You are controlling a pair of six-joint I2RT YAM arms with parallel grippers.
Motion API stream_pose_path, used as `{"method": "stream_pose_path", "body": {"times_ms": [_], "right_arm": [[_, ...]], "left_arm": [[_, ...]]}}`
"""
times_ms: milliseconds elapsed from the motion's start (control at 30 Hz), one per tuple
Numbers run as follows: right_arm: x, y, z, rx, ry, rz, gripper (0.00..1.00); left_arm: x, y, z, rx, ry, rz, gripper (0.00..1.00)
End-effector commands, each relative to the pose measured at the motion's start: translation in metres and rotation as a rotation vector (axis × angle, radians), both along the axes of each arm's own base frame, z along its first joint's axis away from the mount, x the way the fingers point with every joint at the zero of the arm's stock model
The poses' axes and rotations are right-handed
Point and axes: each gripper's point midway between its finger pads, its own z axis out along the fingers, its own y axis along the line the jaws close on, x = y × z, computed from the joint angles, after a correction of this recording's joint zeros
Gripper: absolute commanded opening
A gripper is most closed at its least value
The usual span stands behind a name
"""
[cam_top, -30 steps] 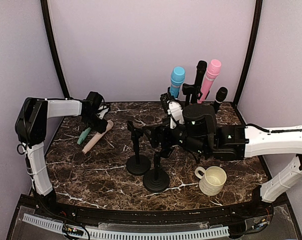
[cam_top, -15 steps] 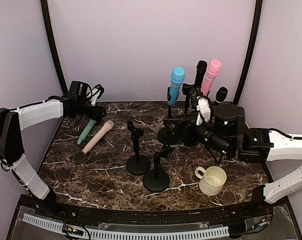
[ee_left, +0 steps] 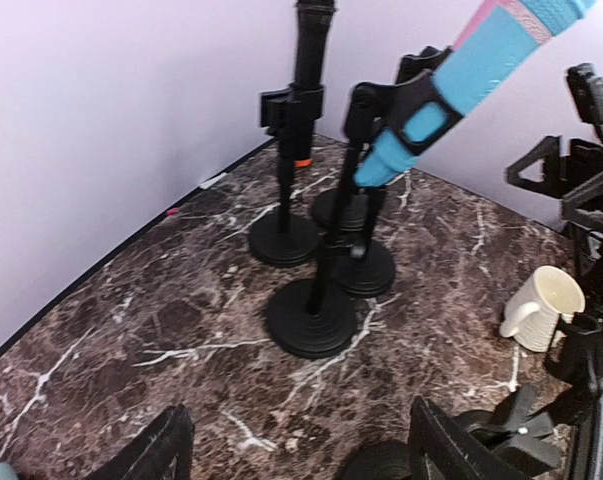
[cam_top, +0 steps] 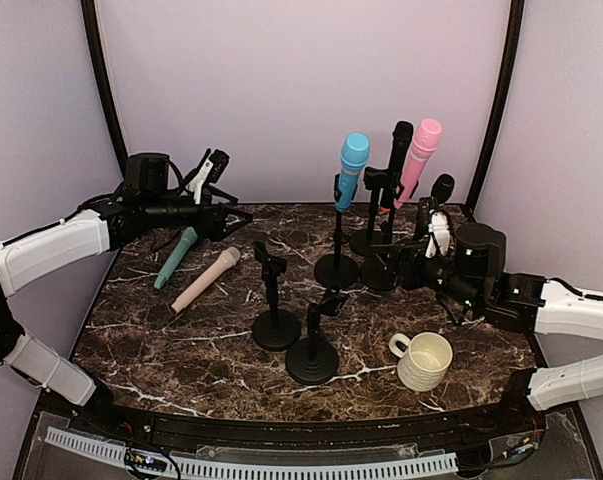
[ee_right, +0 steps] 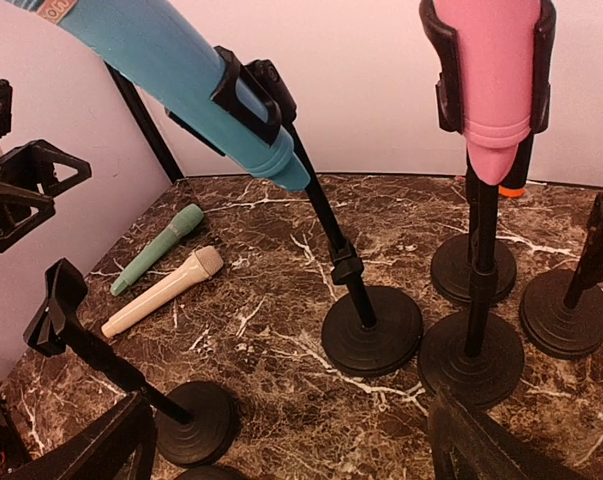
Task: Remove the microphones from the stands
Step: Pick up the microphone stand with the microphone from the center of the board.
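A blue microphone [cam_top: 353, 165] sits tilted in a stand clip at the back, with a black [cam_top: 399, 145] and a pink microphone [cam_top: 421, 155] in stands beside it, and a smaller black one [cam_top: 440, 190] further right. My left gripper [cam_top: 226, 215] is open and empty, raised above the table's left rear and pointing right. My right gripper [cam_top: 393, 268] is open and empty, right of the blue microphone's stand base [cam_top: 336, 270]. The left wrist view shows the blue microphone [ee_left: 471, 70]. The right wrist view shows the blue [ee_right: 171, 60] and pink microphones [ee_right: 491, 70] above the open fingers.
A green microphone [cam_top: 176, 256] and a beige microphone [cam_top: 206, 279] lie on the table at left. Two empty stands [cam_top: 275, 328] [cam_top: 312, 358] stand at front centre. A cream mug [cam_top: 423, 360] sits at front right. Walls close the back and sides.
My left arm has lifted away from the lying microphones and swung right. My right arm has pulled back to the right, away from the empty stands. Both stay empty.
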Motion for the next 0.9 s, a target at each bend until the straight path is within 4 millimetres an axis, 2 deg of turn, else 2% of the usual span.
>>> {"method": "stream_pose_path", "body": {"times_ms": [0, 100, 333, 467, 667, 867], "right_arm": [[0.007, 0.015, 0.015, 0.071, -0.079, 0.077, 0.94], [0.015, 0.025, 0.009, 0.046, -0.096, 0.09, 0.91], [0.042, 0.047, 0.0, -0.006, -0.146, 0.067, 0.75], [0.054, 0.053, 0.001, 0.004, -0.198, 0.038, 0.71], [0.077, 0.065, 0.005, -0.004, -0.263, -0.014, 0.63], [0.098, 0.075, 0.0, -0.005, -0.273, -0.058, 0.58]], "left_arm": [[-0.032, -0.017, 0.036, -0.096, -0.015, -0.14, 0.76], [-0.039, -0.013, 0.036, -0.107, -0.005, -0.132, 0.76], [-0.054, 0.011, 0.057, -0.129, -0.122, -0.035, 0.78], [-0.058, 0.025, 0.052, -0.101, -0.175, 0.03, 0.8], [-0.062, 0.031, 0.058, -0.093, -0.21, 0.046, 0.81], [-0.065, 0.034, 0.061, -0.091, -0.218, 0.05, 0.8]]}}
